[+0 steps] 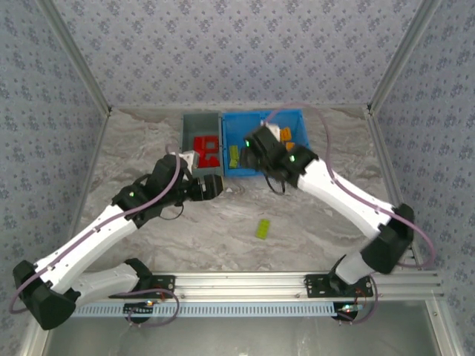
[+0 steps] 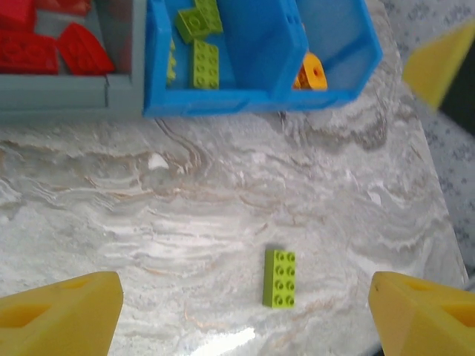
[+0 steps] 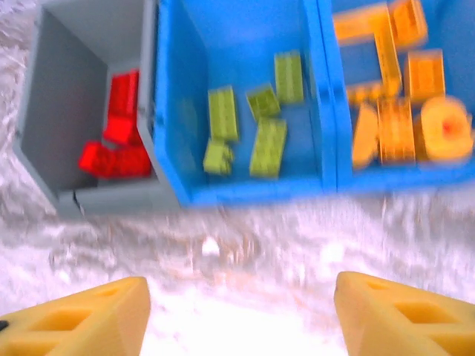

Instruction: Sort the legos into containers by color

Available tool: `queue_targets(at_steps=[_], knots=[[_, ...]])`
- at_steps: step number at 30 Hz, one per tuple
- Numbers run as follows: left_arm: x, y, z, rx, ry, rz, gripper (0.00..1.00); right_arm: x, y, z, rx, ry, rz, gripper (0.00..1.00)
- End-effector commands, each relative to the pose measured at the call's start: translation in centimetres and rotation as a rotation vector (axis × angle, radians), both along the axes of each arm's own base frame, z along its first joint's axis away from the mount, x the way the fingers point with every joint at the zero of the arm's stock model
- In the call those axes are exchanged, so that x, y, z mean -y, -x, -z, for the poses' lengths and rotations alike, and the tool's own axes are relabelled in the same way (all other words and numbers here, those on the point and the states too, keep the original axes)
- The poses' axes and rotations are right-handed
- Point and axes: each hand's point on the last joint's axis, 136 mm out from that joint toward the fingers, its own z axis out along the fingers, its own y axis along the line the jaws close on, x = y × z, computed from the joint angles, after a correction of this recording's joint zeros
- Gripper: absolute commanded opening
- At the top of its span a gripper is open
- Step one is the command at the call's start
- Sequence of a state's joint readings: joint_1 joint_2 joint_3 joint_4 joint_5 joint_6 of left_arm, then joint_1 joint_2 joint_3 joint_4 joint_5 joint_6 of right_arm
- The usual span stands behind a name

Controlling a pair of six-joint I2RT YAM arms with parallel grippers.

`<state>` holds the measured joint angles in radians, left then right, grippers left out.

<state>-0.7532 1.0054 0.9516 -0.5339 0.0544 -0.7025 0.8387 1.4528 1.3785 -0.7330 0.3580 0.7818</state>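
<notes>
We've got both pincers spread and empty, left pincer facing the lone lime lego toward the near edge of the table, right pincer by the far-edge containers, so an off-centre pinch could flick it away

A lab booth: patterned walls, aluminium rail, marbled tabletop.

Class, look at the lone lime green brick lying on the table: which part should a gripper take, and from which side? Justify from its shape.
Pinch the lime green brick across its two long sides, coming straight down from above. It lies flat, studs up, with bare table all round, so both long sides are open and the narrow width suits a pinch.
</notes>
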Motion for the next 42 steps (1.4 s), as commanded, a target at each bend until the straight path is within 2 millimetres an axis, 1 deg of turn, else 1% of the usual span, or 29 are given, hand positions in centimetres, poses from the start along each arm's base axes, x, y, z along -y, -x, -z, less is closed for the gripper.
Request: queue_targets(at_steps=[1,3,4,6,8,10,12,16,17,19,23,30,32,35,37,39,40,42], knots=[[1.4,3.0,1.7,-0.043,0.012,0.142,0.86,2.4,4.9,6.5,-0.142,0.025,0.117,0.73],[1.7,4.5,2.8,-0.071,0.019,0.186,0.86,2.6,7.2,8.7,-0.199,0.023,0.118,0.74],[1.8,5.1,3.5,-0.087,0.024,0.199,0.86,2.3,8.2,9.8,-0.227,0.014,0.112,0.75],[1.6,5.9,4.6,-0.112,0.037,0.195,0.86,1.7,9.5,12.0,-0.277,0.001,0.103,0.75],[1.4,6.3,5.4,-0.129,0.057,0.182,0.86,1.5,10.3,14.0,-0.322,0.005,0.111,0.76],[1.1,6.6,6.0,-0.137,0.071,0.165,0.86,1.5,10.8,15.6,-0.363,0.028,0.118,0.76],[0.9,6.6,6.3,-0.140,0.076,0.152,0.86,1.7,11.0,16.7,-0.384,0.044,0.125,0.77],[0.7,6.7,6.6,-0.143,0.074,0.146,0.86,1.4,11.1,18.3,-0.418,0.047,0.117,0.76],[0.7,6.7,6.6,-0.143,0.071,0.146,0.86,0.9,10.9,18.5,-0.418,0.030,0.116,0.75],[0.7,6.7,6.6,-0.143,0.069,0.145,0.86,1.0,11.0,19.4,-0.441,0.041,0.125,0.71],[0.7,6.6,6.4,-0.139,0.069,0.144,0.86,0.9,11.0,20.3,-0.457,0.052,0.134,0.66],[0.8,6.5,6.3,-0.134,0.070,0.142,0.86,1.6,11.6,21.9,-0.499,0.097,0.160,0.61],[0.8,6.5,6.2,-0.133,0.069,0.139,0.86,1.6,11.6,22.1,-0.500,0.099,0.163,0.57],[0.8,6.4,6.1,-0.130,0.071,0.137,0.86,1.5,11.3,22.2,-0.491,0.099,0.159,0.47],[0.7,6.4,6.0,-0.126,0.071,0.132,0.86,1.5,11.1,21.9,-0.473,0.105,0.156,0.40],[0.7,6.3,5.8,-0.120,0.070,0.127,0.86,1.4,10.6,21.0,-0.437,0.115,0.143,0.31],[0.6,6.1,5.6,-0.115,0.071,0.118,0.86,1.4,10.3,20.1,-0.406,0.128,0.130,0.29],[0.6,5.7,4.6,-0.092,0.080,0.104,0.86,1.4,9.3,17.9,-0.347,0.158,0.104,0.27]])
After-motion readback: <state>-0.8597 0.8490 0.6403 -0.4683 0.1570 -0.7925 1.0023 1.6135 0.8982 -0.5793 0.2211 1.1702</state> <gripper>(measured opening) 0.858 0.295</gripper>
